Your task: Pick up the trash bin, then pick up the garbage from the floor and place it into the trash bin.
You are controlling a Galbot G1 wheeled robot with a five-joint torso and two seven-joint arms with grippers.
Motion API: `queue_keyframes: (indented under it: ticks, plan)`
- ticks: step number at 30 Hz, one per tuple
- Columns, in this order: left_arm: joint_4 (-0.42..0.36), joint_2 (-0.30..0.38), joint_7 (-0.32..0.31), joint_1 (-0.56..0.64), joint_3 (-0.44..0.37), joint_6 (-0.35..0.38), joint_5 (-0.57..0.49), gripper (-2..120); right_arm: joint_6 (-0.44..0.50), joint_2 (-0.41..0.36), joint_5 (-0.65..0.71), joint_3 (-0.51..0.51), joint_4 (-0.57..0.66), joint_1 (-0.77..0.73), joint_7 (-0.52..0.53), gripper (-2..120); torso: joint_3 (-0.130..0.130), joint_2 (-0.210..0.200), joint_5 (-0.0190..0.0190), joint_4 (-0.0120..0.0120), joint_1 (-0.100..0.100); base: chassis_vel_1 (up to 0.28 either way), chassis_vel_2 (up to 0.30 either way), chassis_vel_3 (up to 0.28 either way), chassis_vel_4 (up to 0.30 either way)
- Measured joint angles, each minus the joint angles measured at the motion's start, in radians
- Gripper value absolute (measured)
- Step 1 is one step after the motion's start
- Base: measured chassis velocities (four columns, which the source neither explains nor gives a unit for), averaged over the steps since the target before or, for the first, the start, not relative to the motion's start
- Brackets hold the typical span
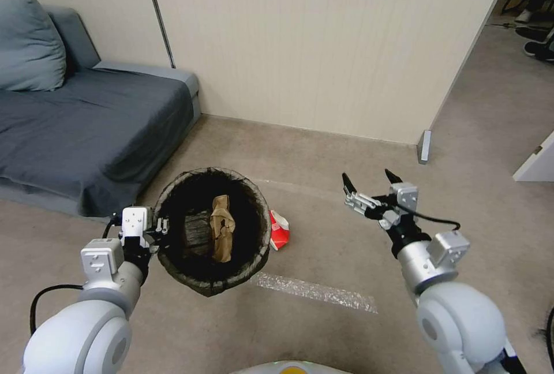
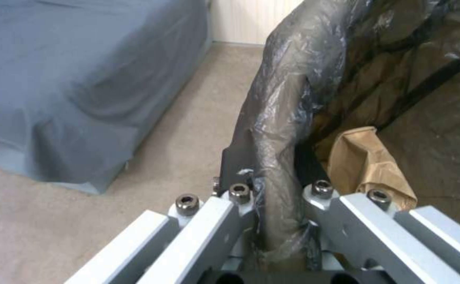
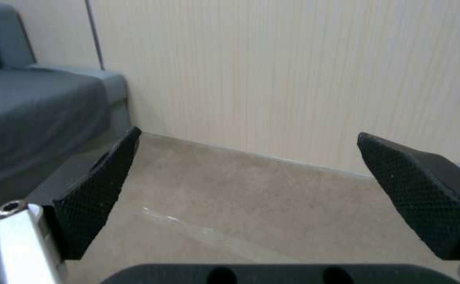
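Beige carpeted floor (image 1: pixel 323 258) beside a grey sofa (image 1: pixel 86 126). Trash bin (image 1: pixel 173 189) held off the floor: left hand (image 2: pixel 280 205) clamped over its bagged rim; light, stiff, slippery film. Red carton (image 1: pixel 279 229) lies just beside it: light, crushable; take by its edges. Right hand (image 1: pixel 369 180) wide open, empty.

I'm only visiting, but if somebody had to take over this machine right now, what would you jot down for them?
Left hand: shut on the trash bin at its bagged rim, beside the sofa.
Right hand: open, empty, held above the floor.
In the bin: a crumpled brown paper bag.
Still on the floor: a red-and-white carton, just right of the bin.
Done: bin gripped, brown bag in.
Left: pick up the carton and drop it in.
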Motion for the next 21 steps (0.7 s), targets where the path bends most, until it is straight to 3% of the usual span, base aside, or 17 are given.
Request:
queue_keyframes:
  ticks: [10, 21]
  plan:
    - [-0.005, -0.036, 0.062, 0.023, -0.058, -0.006, 0.050, 2, 0.024, 0.008, -0.046, -0.024, -0.059, 0.017, -0.002, 100, 0.000, 0.000, 0.0000, 0.0000, 0.000, 0.000, 0.000, 0.000, 0.000]
    - [-0.031, -0.048, 0.068, 0.052, -0.087, -0.005, 0.036, 2, -0.055, -0.075, 0.058, -0.118, -0.301, 0.209, -0.041, 100, 0.000, 0.000, 0.0003, 0.0000, 0.000, 0.000, 0.000, 0.000, 0.000]
